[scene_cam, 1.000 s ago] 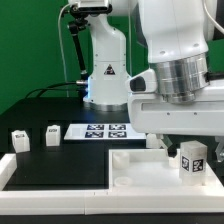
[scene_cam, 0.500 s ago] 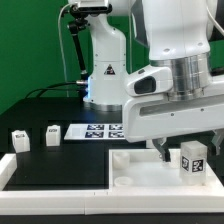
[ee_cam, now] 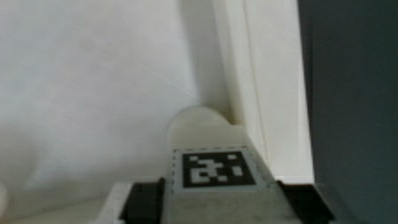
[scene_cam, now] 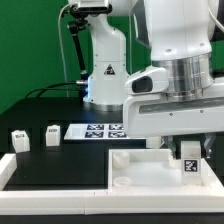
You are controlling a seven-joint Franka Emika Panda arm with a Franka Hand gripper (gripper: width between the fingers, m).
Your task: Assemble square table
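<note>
The square table's white tabletop [scene_cam: 138, 166] lies at the front right of the exterior view, raised edges up. One stubby white leg [scene_cam: 190, 164] with a black-and-white tag stands on its right part. My gripper [scene_cam: 190, 152] is down over this leg. In the wrist view the leg [ee_cam: 214, 150] fills the space between my two black pads [ee_cam: 150, 200], which lie against its sides, so the gripper [ee_cam: 217, 203] is shut on it. Two more tagged legs [scene_cam: 18, 139] [scene_cam: 52, 133] stand apart on the black mat at the exterior view's left.
The marker board [scene_cam: 105, 130] lies flat behind the tabletop. A long white border rail [scene_cam: 50, 182] runs along the front edge. The robot's white base [scene_cam: 105, 70] rises at the back, with cables beside it.
The gripper has stayed down around the leg on the tabletop, and its fingers have closed in from wide open onto the leg's sides. The leg has stayed in place.
</note>
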